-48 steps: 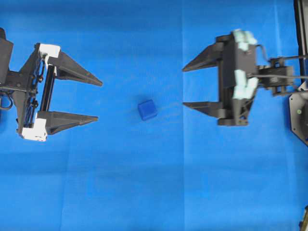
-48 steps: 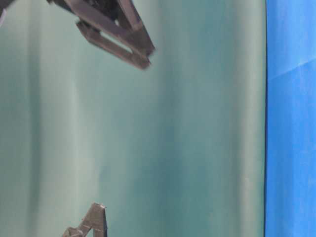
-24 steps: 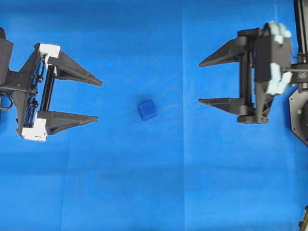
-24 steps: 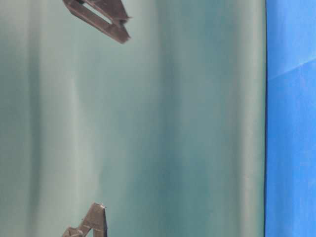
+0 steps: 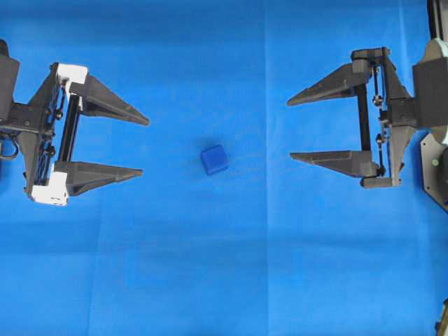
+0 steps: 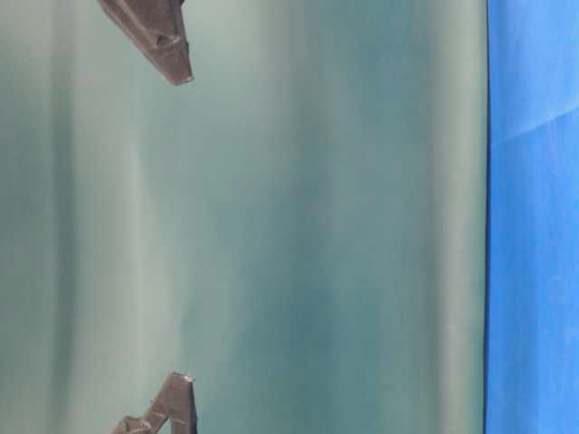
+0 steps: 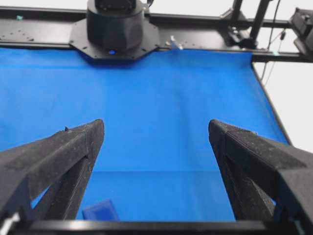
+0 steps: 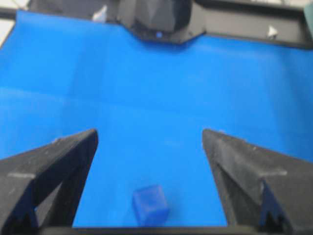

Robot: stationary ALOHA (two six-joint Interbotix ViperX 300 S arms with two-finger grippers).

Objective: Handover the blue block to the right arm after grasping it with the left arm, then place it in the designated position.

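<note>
Blue block (image 5: 214,159) lies between 2 spread grippers.

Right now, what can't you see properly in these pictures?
- Blue block, left wrist view: cut off by the bottom edge and the left pincer's rail.
- Table-level view: no block at all, only fingertips against a backdrop.
- Right wrist view: blurred, so the block's edges look soft.

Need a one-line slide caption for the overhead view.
Blue block lies untouched on the blue cloth between the open left gripper and open right gripper.
</note>
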